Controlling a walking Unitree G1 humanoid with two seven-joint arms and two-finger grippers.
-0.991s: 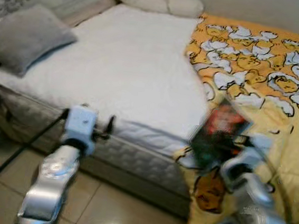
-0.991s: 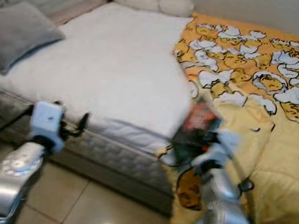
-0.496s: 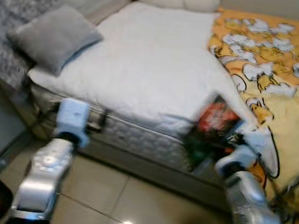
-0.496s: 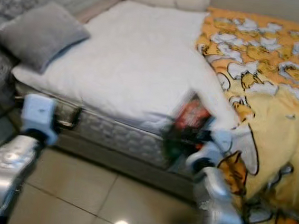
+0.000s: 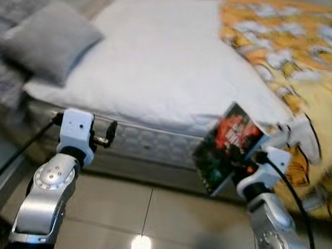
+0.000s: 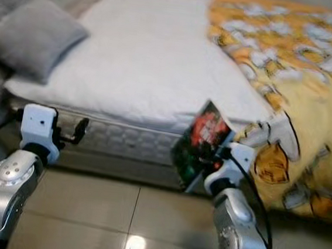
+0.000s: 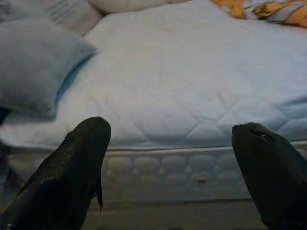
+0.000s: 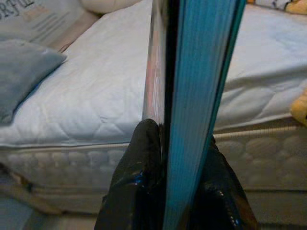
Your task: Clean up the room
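A book point(image 5: 228, 148) with a dark red and green cover is held upright in the right end effector point(image 8: 168, 158), in front of the edge of the bed point(image 5: 159, 71) and above the tiled floor point(image 5: 157, 218). In the right wrist view, the two black fingers point(image 8: 139, 182) are seen clamped on the lower edge, one against each face, with the blue page block between them. The book is judged to be stiff, flat and fairly light, with a glossy cover that may be slippery; since it is pinched near one edge only, it could pivot or slide if swung quickly. A grip closer to the spine or the middle would be steadier.

The left end effector point(image 7: 168, 163) is held with its fingers wide apart, empty, facing the side of the mattress. A grey pillow point(image 5: 47, 39) lies on the white sheet toward the robot's left. A yellow patterned blanket point(image 5: 312, 68) covers the right of the bed and hangs over its edge, just beside the book. A black cable point(image 5: 292, 189) runs along the right arm and could snag.
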